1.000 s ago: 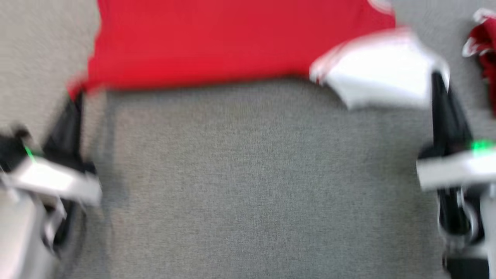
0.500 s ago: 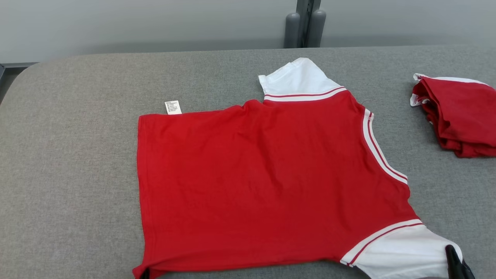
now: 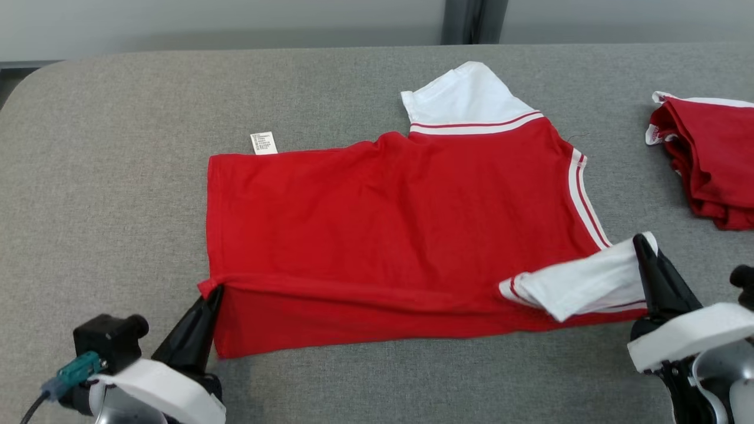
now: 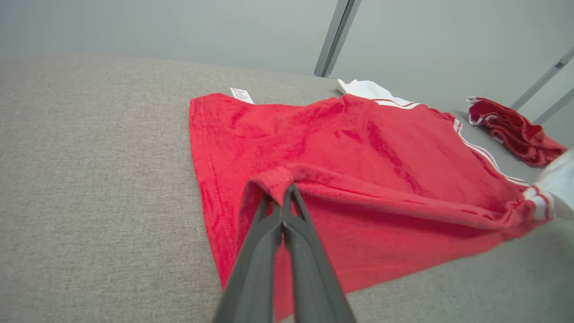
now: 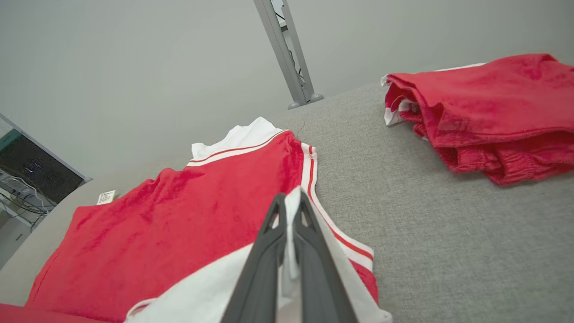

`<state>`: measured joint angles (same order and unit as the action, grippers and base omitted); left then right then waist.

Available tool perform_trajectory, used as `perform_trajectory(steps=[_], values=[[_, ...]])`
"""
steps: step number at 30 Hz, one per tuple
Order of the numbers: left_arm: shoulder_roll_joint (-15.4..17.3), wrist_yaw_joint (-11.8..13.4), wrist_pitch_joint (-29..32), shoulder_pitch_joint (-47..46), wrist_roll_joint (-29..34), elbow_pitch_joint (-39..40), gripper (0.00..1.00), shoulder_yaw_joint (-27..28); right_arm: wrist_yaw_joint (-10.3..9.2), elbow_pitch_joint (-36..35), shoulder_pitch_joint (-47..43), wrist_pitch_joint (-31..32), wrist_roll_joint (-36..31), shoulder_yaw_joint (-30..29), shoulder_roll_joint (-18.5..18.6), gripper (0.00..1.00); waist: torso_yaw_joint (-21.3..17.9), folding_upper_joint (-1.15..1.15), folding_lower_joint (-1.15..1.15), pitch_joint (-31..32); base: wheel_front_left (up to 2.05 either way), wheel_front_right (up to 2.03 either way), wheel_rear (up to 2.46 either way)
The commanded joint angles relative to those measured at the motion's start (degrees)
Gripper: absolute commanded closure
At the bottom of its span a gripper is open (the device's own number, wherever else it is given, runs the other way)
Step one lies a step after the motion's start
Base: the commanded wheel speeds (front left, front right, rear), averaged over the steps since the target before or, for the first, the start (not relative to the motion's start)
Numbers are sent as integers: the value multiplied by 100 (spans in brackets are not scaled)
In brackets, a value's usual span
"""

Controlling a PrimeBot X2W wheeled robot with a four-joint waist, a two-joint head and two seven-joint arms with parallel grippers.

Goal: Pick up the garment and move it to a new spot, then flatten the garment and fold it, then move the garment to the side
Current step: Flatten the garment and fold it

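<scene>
- We find the left gripper (image 3: 213,292) pinching the red T-shirt (image 3: 383,212) by its near hem corner (edge folded over).
- The right gripper (image 3: 641,242) pinches its white sleeve (image 3: 583,282).
- The shirt lies in the middle of the grey padded table (image 3: 118,176); a folded red garment (image 3: 707,159) sits well apart.

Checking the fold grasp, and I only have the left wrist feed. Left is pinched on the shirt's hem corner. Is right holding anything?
Observer: Yes. In the right wrist view the right gripper is shut on the white sleeve. Cloth shows between its fingers.
Operator: Where does that sleeve sit relative to the body? It's cut off at my frame edge.
Observer: In the head view it is turned back over the near right corner of the shirt, just below the striped neckline.
</scene>
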<state>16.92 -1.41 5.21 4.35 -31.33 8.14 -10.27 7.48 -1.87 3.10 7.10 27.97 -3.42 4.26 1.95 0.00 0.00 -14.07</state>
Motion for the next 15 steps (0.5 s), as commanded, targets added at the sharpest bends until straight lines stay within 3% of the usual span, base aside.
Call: perform_trajectory(steps=[1, 7, 8, 9, 10, 11, 12, 15], values=[[53, -14, 121, -331, 43, -237, 100, -25, 2, 246, 334, 46, -109, -1, 72, 100, 39, 0, 0, -106, 0, 0, 0], [66, -52, 273, -827, 94, -921, 100, -125, 2, 987, 1089, 97, -320, 98, 147, 100, 39, 0, 0, -195, 0, 0, 0], [81, -63, 289, -865, 110, -1011, 100, -148, 2, 1088, 1189, 93, -327, 126, 140, 91, 40, 0, 0, -203, 0, 0, 0], [58, -66, 286, -900, 100, -1074, 100, -159, 2, 1169, 1273, 93, -380, 182, 168, 55, 39, 0, 0, -212, 0, 0, 0], [58, -66, 286, -900, 100, -1074, 100, -159, 2, 1169, 1273, 93, -380, 182, 168, 55, 39, 0, 0, -212, 0, 0, 0], [6, -69, 275, -922, 43, -1131, 65, -162, 2, 1225, 1348, 48, -431, 227, 214, 0, 39, 0, 0, -217, 0, 0, 0], [4, -74, 293, -922, 56, -1182, 0, -186, 2, 1285, 1402, 14, -470, 228, 238, 0, 40, 0, 0, -219, 0, 0, 0], [21, -53, 315, -827, 37, -1225, 0, -202, 2, 1213, 1460, -33, -586, 343, 422, 0, 50, 0, 0, -203, 0, 0, 0]])
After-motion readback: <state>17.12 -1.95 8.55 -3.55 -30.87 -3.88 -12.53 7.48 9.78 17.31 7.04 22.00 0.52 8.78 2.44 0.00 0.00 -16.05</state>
